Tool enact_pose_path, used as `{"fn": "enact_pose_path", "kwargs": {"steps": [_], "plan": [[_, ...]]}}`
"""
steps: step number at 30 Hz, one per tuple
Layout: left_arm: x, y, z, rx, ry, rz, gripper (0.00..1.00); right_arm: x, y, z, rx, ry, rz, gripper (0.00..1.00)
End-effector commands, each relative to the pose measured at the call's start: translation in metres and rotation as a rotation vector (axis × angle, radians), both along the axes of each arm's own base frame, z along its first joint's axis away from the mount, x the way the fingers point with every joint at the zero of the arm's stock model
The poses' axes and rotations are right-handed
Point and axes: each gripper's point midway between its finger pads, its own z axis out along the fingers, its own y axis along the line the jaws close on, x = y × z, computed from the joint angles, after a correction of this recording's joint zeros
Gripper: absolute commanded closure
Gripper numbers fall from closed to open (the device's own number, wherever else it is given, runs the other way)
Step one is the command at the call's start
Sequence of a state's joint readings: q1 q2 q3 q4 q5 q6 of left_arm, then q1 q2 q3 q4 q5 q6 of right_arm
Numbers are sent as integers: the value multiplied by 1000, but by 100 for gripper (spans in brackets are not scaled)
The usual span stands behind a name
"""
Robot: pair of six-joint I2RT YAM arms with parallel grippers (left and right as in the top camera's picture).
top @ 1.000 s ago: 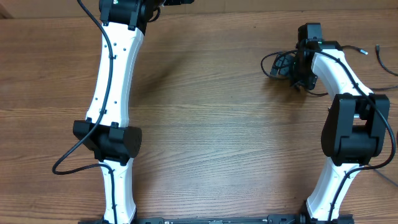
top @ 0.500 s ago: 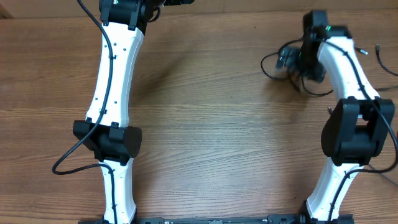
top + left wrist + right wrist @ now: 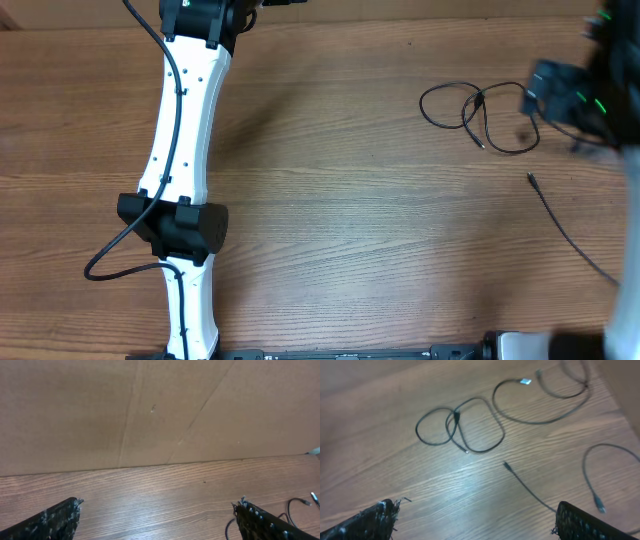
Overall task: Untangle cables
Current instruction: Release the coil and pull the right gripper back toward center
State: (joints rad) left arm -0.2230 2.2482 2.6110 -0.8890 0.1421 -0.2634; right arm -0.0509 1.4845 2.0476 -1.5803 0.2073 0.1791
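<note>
A thin black cable (image 3: 470, 105) lies in two joined loops on the wood table at the back right. It also shows in the right wrist view (image 3: 460, 425). A straight strand with a small plug (image 3: 565, 225) lies to its right, and shows in the right wrist view (image 3: 530, 492). More strands (image 3: 540, 405) lie farther back. My right gripper (image 3: 477, 515) is open and empty, raised above the table near the strands. My right arm (image 3: 575, 95) is blurred at the right edge. My left gripper (image 3: 157, 510) is open and empty above bare table at the back left.
A brown cardboard wall (image 3: 150, 415) stands along the table's back edge. My left arm (image 3: 185, 130) stretches along the left side. A cable end (image 3: 300, 502) shows at the lower right of the left wrist view.
My right arm has lifted off the cable bundle and swung to the right edge. The cables it covered now lie open as loops and a separate strand. The left arm has not moved.
</note>
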Motion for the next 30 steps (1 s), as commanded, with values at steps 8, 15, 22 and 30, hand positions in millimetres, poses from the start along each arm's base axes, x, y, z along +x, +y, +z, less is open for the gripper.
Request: {"fn": "enact_pose_path", "kwargs": {"steps": [8, 15, 22, 30], "plan": [[-1, -1, 8, 0, -21, 8, 0, -68, -6, -55, 47, -170, -97, 0], [-1, 0, 8, 3, -20, 12, 1, -53, -8, -163, 55, -94, -105, 0], [0, 2, 7, 9, -19, 22, 0, -23, -11, -192, 53, -68, -104, 0], [-10, 4, -9, 27, 58, 21, 1, 7, -14, -169, 46, -219, -99, 0]]}}
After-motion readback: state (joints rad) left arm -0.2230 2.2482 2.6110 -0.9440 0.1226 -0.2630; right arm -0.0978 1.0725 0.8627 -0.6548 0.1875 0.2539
